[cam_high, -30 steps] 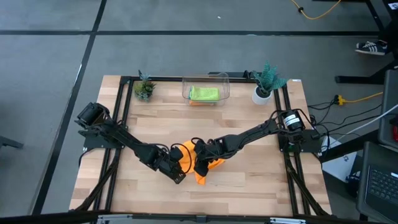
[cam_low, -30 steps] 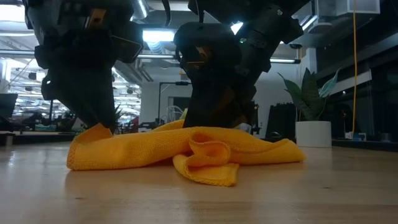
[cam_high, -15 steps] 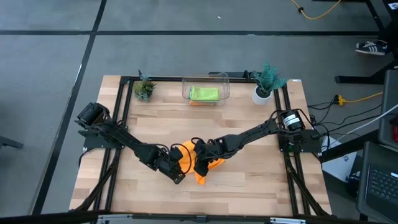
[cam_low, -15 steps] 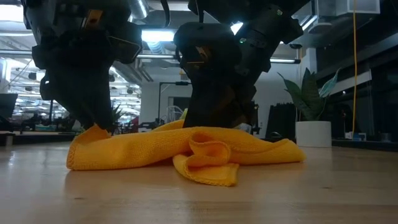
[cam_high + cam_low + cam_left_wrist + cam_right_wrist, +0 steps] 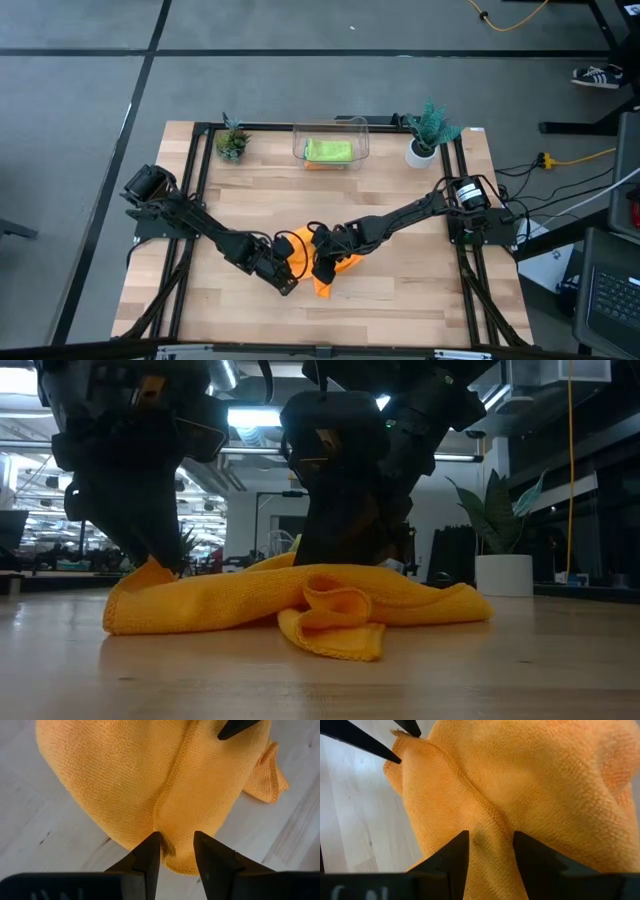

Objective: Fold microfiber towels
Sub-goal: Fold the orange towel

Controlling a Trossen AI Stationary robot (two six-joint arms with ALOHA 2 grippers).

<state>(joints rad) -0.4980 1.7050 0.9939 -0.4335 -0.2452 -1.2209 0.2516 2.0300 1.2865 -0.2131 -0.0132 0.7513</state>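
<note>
An orange microfiber towel [image 5: 326,285] lies bunched on the wooden table near its middle, and it spreads wide in the low view [image 5: 260,600]. My left gripper [image 5: 287,278] comes from the left and is part open at the towel's left end [image 5: 175,851]. My right gripper [image 5: 322,260] comes from the right and is part open at the towel farther back [image 5: 487,851]. A small fold of the towel [image 5: 335,625] lies on the table at the front. A lime green towel [image 5: 328,150] sits in the clear bin. My left gripper has the towel's left end at a hemmed edge [image 5: 172,837] between its two parted fingers, slanting down from the table's left. That end [image 5: 150,572] stands a little raised; the rest lies on the table. More than one layer shows there. My right gripper has a hemmed ridge of the towel [image 5: 487,832] between its two parted fingers, slanting down from the table's right. The cloth bulges up between the fingers. The towel around it rests slack on the table.
A clear plastic bin [image 5: 362,135] stands at the far edge in the middle. A small potted plant [image 5: 232,142] is at the far left and a larger one in a white pot [image 5: 428,135] at the far right. Bare wood lies along the near edge.
</note>
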